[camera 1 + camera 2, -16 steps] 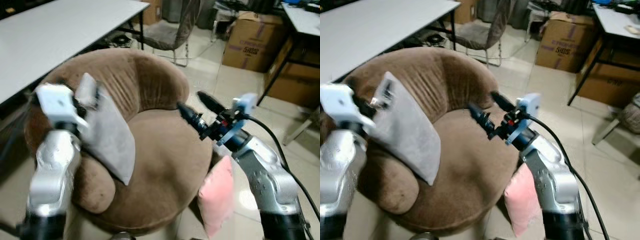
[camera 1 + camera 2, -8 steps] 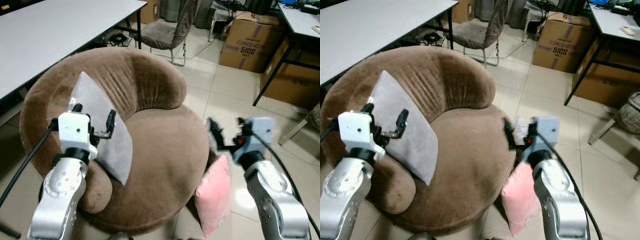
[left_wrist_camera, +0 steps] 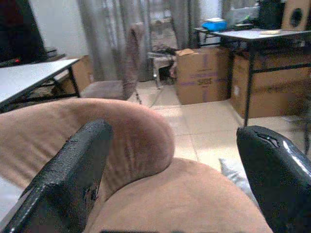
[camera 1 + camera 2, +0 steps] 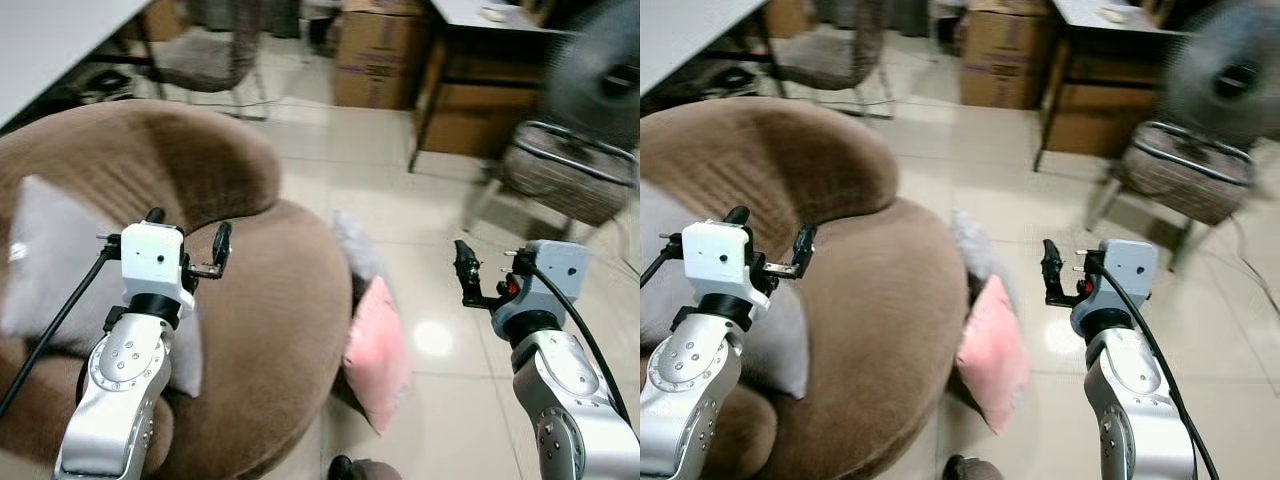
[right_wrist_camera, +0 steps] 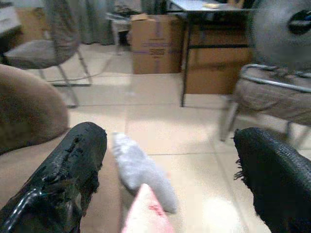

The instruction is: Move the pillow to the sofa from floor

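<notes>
Tiled floor [image 4: 970,190], one brown sofa [image 4: 270,300], two pillows beside it, pink [image 4: 375,350], grey [image 5: 141,172], both tools wide.

I have the sofa [image 4: 240,330] to my left and in front, with one pillow [image 4: 45,270] lying on its seat at the far left, partly behind my left gripper [image 4: 185,235], which hovers above the seat. On the floor [image 4: 450,400], just beside the sofa's right edge, two more pillows lean against it, one [image 4: 378,345] nearer me and another [image 4: 355,250] behind it. My right gripper [image 4: 462,272] hangs over the floor, right of those pillows. Farther back stand a chair [image 4: 200,55], boxes [image 4: 375,50] and a desk [image 4: 480,60]; a fan [image 4: 590,80] is at the far right.
</notes>
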Controlling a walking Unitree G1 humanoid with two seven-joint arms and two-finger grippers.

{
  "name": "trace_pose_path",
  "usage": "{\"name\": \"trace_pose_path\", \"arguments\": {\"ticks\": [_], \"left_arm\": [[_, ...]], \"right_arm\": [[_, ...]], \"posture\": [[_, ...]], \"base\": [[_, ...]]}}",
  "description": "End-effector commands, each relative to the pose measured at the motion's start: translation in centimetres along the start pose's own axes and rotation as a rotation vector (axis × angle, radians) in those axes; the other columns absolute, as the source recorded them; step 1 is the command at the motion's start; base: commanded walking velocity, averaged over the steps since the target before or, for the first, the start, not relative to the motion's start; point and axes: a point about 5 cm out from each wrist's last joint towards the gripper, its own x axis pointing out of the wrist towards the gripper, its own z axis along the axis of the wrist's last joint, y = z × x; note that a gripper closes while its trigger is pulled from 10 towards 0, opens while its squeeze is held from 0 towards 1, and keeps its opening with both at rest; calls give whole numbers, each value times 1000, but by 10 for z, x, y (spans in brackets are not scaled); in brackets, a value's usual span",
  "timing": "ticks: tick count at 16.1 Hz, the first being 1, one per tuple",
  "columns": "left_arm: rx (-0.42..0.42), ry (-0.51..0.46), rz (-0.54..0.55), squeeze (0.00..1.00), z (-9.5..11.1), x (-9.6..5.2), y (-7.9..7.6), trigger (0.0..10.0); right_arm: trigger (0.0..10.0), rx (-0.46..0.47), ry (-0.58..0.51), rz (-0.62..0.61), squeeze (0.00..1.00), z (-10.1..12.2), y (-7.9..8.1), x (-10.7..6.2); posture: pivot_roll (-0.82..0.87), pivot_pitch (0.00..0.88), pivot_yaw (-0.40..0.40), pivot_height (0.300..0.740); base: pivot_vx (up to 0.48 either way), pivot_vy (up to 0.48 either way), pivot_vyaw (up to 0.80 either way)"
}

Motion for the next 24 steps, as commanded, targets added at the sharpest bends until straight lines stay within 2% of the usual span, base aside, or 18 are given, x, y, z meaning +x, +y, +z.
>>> {"name": "trace_pose_path", "arguments": {"ticks": [1, 2, 3, 4, 5, 14, 17, 24], "left_arm": [[11, 3, -9, 243, 0, 1, -3, 10000], [21, 3, -10, 247, 0, 1, -3, 10000], [30, 5, -12, 247, -1, 2, -4, 10000], [34, 8, -12, 247, -2, 3, -4, 10000], [38, 10, -13, 247, -2, 3, -5, 10000], [73, 28, -20, 247, -7, 2, -5, 10000], [85, 30, -26, 239, -9, 1, -3, 10000], [35, 24, -19, 243, -12, 8, -5, 10000]], "right_arm": [[10000, -23, -31, 2, 0, 5, 1, 1], [10000, -81, -70, 8, 0, 10, 4, 3], [10000, -107, -48, 11, 0, 7, 6, 4], [10000, -90, 31, 56, 0, -3, 10, 4], [10000, -122, 46, 53, 0, -9, 11, 4], [10000, -120, 38, 34, 0, -9, 13, 5], [10000, -116, 37, 27, 0, -10, 12, 4], [10000, -143, 24, 22, 0, -13, 10, 10]], "posture": [[15, 0, -28, 740], [15, 0, -28, 740], [11, 0, -32, 740], [11, 0, -32, 740], [10, 0, -32, 740], [14, 0, -36, 740], [13, 0, -34, 740], [15, 0, -32, 740]], "base": [[0, 0, -769], [0, 0, -800], [0, 0, -800], [0, 0, -800], [0, -262, 0], [0, -273, 0], [0, 0, 0], [0, 0, 0]]}}
